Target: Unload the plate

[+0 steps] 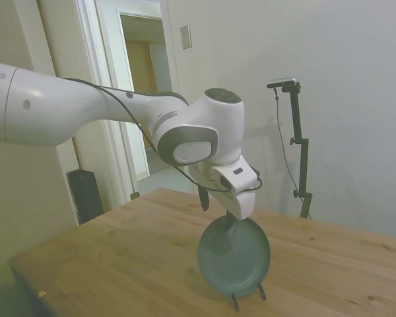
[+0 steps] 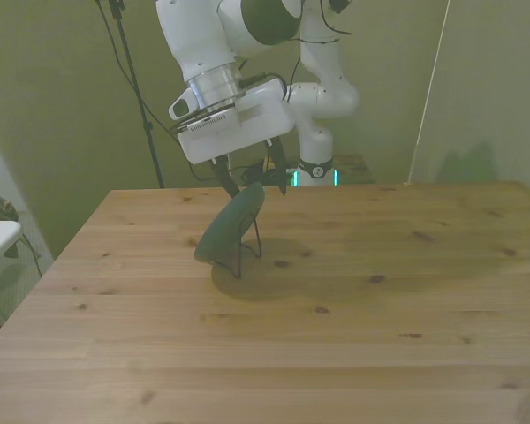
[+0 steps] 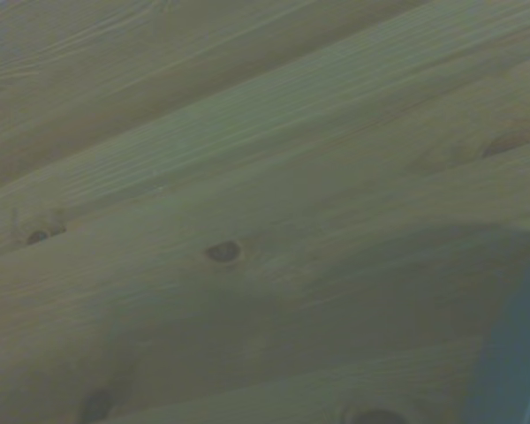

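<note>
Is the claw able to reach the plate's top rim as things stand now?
Probably yes. The claw is already at the top rim of the plate, which stands tilted in its stand; nothing lies between them.

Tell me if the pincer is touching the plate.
Touching. In the side view the pincer meets the top rim of the plate, no gap visible.

**Materials and Surface Finish**

The tabletop [image 2: 353, 291] is pale wood in joined planks, with visible grain and dark knots and a low satin sheen. The plate [image 1: 236, 259] has a matt, smooth teal grey-green surface. The wire stand [image 2: 247, 250] is thin black wire. The arm [image 1: 86, 109] has a smooth, glossy white shell with grey joint caps. The pincer [image 2: 253, 179] fingers are matt black.
</note>
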Action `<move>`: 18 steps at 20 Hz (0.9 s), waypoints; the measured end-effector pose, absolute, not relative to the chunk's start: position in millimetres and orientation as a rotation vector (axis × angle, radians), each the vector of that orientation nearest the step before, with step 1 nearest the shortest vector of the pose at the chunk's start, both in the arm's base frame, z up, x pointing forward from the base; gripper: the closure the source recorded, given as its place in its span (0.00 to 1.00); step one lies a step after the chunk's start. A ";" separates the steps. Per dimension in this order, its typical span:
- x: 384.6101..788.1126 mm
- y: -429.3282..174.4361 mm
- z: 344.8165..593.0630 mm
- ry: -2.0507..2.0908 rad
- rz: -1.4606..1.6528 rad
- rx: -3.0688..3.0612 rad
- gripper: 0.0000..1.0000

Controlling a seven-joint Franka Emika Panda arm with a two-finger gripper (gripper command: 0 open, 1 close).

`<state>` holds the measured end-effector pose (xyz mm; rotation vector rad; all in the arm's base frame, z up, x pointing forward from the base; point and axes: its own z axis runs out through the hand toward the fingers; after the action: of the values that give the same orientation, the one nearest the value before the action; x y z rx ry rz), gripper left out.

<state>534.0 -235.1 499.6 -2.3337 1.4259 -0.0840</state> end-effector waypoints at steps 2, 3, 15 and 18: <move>534.0 -235.0 499.9 1.425 -0.083 -2.334 1.00; 534.0 -235.0 500.1 1.425 -0.082 -2.334 1.00; 533.0 -237.6 504.5 1.425 -0.080 -2.332 1.00; 532.9 -237.8 504.5 1.425 -0.079 -2.332 1.00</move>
<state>532.9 -237.8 504.5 -2.3318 1.4252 -0.0791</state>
